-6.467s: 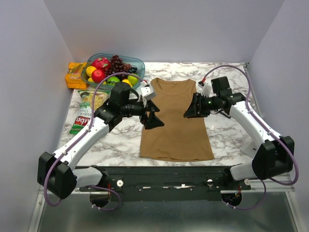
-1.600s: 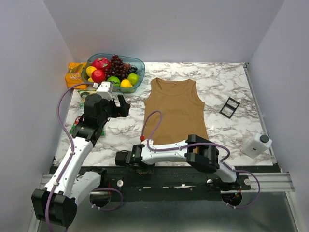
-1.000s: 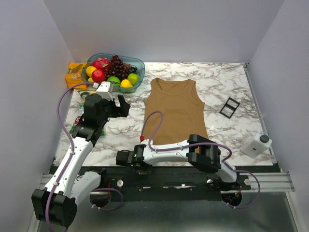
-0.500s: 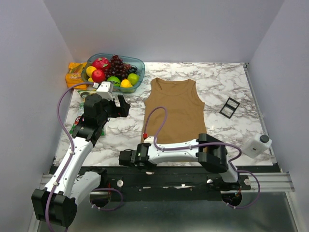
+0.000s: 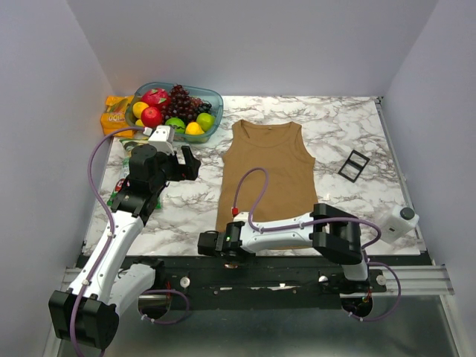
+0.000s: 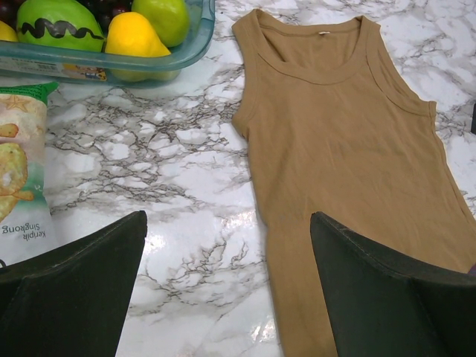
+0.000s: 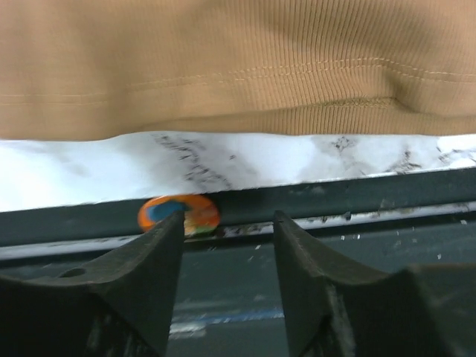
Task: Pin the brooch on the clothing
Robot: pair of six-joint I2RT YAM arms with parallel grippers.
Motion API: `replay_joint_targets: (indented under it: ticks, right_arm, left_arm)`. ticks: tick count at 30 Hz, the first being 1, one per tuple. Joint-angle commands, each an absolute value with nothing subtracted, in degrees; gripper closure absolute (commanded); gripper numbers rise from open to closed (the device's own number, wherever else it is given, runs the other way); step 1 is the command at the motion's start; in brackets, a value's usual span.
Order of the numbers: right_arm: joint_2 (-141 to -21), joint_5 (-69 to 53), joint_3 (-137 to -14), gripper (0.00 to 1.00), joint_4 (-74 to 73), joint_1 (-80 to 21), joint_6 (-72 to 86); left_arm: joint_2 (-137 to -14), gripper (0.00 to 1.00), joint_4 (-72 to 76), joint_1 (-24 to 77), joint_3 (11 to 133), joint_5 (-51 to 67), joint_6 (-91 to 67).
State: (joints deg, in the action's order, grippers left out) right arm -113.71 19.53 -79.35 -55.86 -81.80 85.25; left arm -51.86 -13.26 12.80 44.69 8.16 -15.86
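Observation:
The tan-brown tank top (image 5: pixel 268 171) lies flat on the marble table, neck to the far side; it also shows in the left wrist view (image 6: pixel 349 149), and its hem in the right wrist view (image 7: pixel 238 67). The brooch (image 7: pixel 195 213), a small round orange disc with blue and green, sits against the dark rail just below the table's near edge, off the cloth. My right gripper (image 7: pixel 227 242) is open; its left fingertip partly covers the brooch. In the top view this gripper (image 5: pixel 210 244) is at the near edge, just below the hem's left end. My left gripper (image 5: pixel 186 162) is open and empty (image 6: pixel 227 256).
A bowl of fruit (image 5: pixel 178 108) and an orange packet (image 5: pixel 115 117) stand at the far left. A chips bag (image 5: pixel 125 186) lies under the left arm. A black square frame (image 5: pixel 355 165) and a white bottle (image 5: pixel 394 222) are on the right.
My right gripper has slid to the right along the table's near edge. Earlier both grippers were over the top; now both are off it. The left arm has held still lately.

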Motion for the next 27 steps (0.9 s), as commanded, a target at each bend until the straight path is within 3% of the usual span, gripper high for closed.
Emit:
replay_joint_targets:
  ticks: [1, 18, 21, 27]
  right_arm:
    - [-114.87, 18.11, -78.66, 0.38, -49.4, -81.83, 84.47]
    - [-120.58, 15.46, -82.35, 0.27, -48.51, -81.91, 82.71]
    - [-121.9, 15.38, -83.76, 0.28, -49.48, -81.91, 82.0]
    - [-122.61, 14.59, -83.41, 0.4, -51.77, -81.91, 82.62]
  left_arm:
    - [-52.12, 0.01, -12.75, 12.48, 45.97, 9.05, -15.38]
    - [-52.29, 0.01, -12.66, 12.48, 46.05, 9.4, -15.38]
    - [-52.38, 0.01, -12.66, 12.48, 45.97, 9.32, -15.38]
    - [-52.21, 0.01, -12.74, 12.48, 45.97, 9.23, -15.21]
